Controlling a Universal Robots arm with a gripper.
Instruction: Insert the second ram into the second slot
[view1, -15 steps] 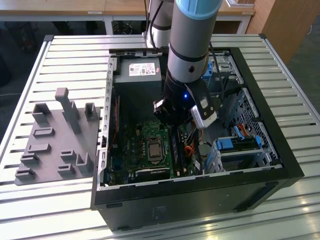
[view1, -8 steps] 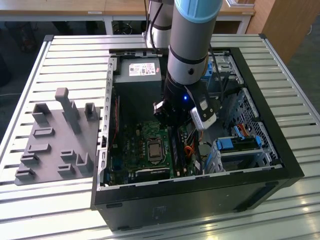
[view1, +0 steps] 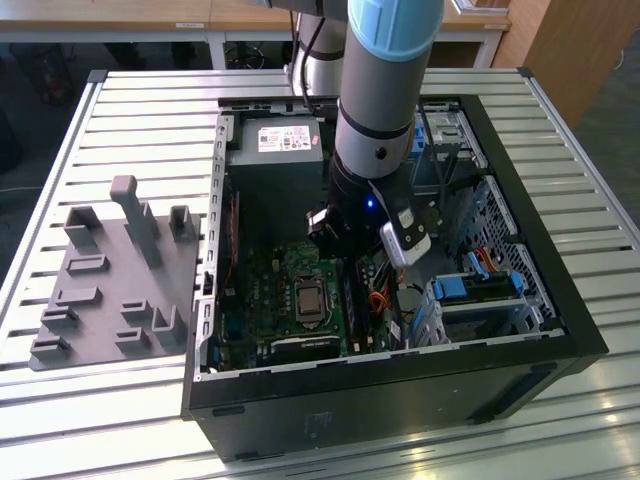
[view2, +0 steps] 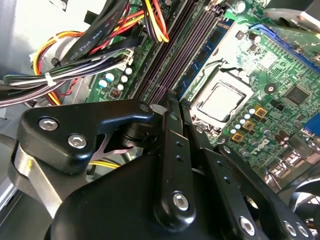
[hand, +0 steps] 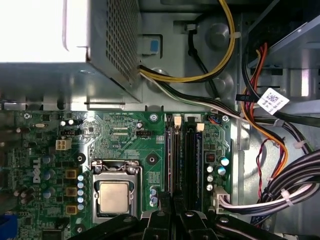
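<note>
My gripper (view1: 335, 248) reaches down into the open computer case (view1: 560, 330), just over the row of memory slots (hand: 182, 160) beside the processor socket (hand: 114, 196). In the second wrist view its black fingers (view2: 171, 115) lie close together, shut, with nothing showing between them, and their tips hang over the near end of the slots (view2: 172, 55). A dark-blue stick (view2: 206, 49) stands on edge in the slot beside the socket. I cannot tell whether that stick is the second ram. The black fingers (hand: 159, 222) line up with the slots in the first wrist view too.
Bundled cables (view2: 75, 65) run close beside the slots. The silver power supply (view1: 275, 140) fills the far end of the case, and drive bays with blue latches (view1: 470, 290) sit on the exterior view's right. A grey holder block (view1: 110, 280) stands on the slatted table outside the case.
</note>
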